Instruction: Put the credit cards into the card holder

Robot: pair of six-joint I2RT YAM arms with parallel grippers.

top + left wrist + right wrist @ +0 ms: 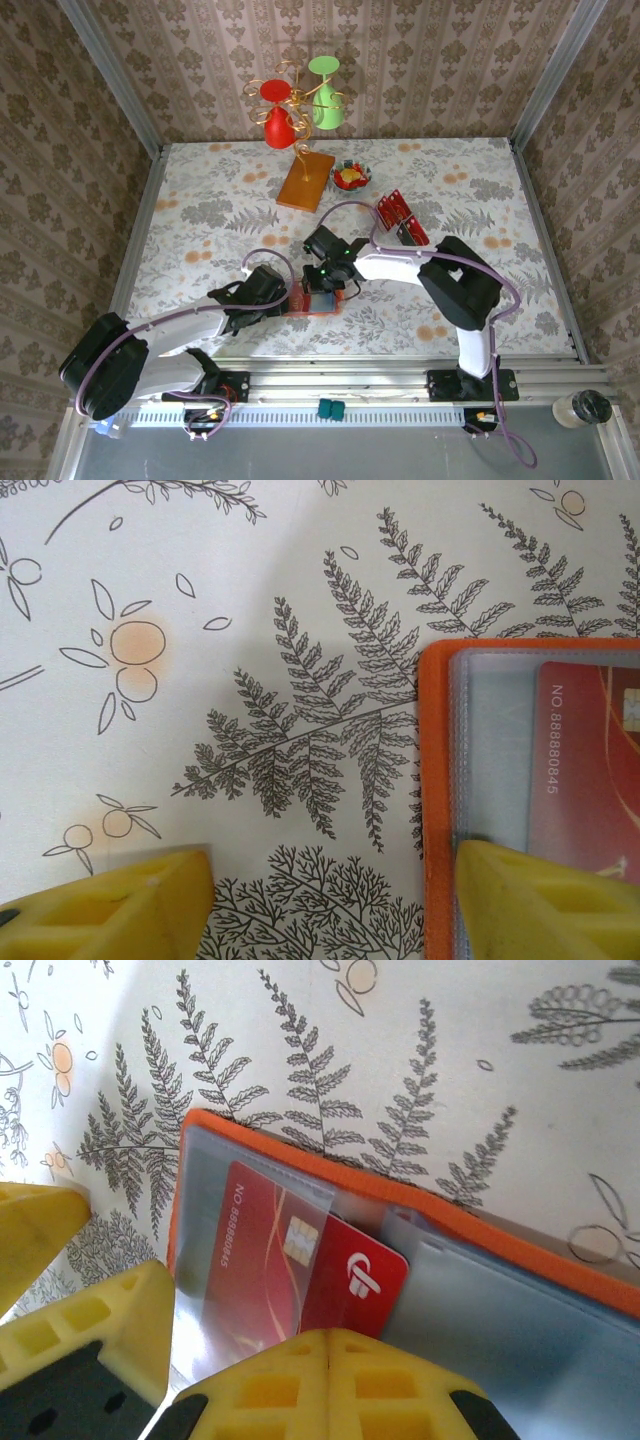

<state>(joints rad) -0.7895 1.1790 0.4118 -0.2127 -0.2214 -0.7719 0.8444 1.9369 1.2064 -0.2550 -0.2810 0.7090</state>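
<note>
- The holder (330,305) is lying open on the table (200,210), close to the near edge, between the two arms.
- A red card (262,1260) is sitting partway inside one of its clear pockets, with a corner sticking out.
- The right tool (330,1385) is standing fully closed, fingertips together at the card's edge; I cannot tell whether it is pinching the card.
- The left tool (325,910) is standing partly open and holding nothing, one finger (540,905) over the holder's orange edge, the other over bare table.
- More cards (402,216) are lying farther right, well apart from the holder.
- A board (305,180) and a bowl (351,177) are sitting at the far side.
</note>
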